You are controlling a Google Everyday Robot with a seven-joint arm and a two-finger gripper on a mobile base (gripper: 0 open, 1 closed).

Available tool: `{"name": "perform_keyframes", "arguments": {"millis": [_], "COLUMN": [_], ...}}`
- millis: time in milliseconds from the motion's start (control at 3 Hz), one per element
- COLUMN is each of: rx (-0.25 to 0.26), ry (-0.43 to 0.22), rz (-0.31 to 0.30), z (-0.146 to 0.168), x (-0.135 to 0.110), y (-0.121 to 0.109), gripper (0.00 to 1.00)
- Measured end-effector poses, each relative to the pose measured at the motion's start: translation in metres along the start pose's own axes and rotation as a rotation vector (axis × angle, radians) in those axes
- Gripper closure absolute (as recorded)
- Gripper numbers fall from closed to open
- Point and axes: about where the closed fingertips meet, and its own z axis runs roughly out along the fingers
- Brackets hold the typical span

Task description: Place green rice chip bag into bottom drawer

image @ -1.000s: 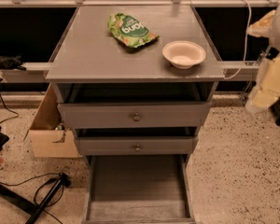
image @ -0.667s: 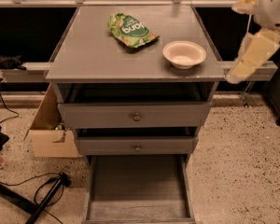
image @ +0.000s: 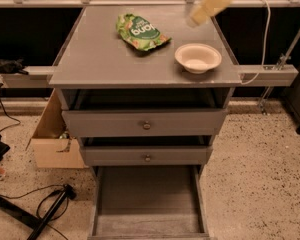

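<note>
The green rice chip bag lies flat on the grey cabinet top, towards the back and left of centre. The bottom drawer is pulled out at the foot of the cabinet and its tray holds nothing. My gripper hangs on a cream arm coming in from the top right. It is over the back right of the cabinet top, to the right of the bag and behind the bowl, holding nothing that I can see.
A cream round bowl stands on the cabinet top to the right of the bag. The two upper knobbed drawers are slightly out. A cardboard box and cables lie on the floor at left.
The arm has swung from the right side of the cabinet up and leftwards, and is now over the back right of the cabinet top. The bag and bowl have not moved.
</note>
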Motion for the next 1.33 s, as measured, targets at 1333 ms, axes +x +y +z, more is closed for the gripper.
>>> {"name": "perform_keyframes", "arguments": {"millis": [1333], "rx": [0.13], "ry": [-0.104], "rz": [0.248], "z": [0.106], "x": [-0.033], "y": [-0.065], "gripper": [0.0]}}
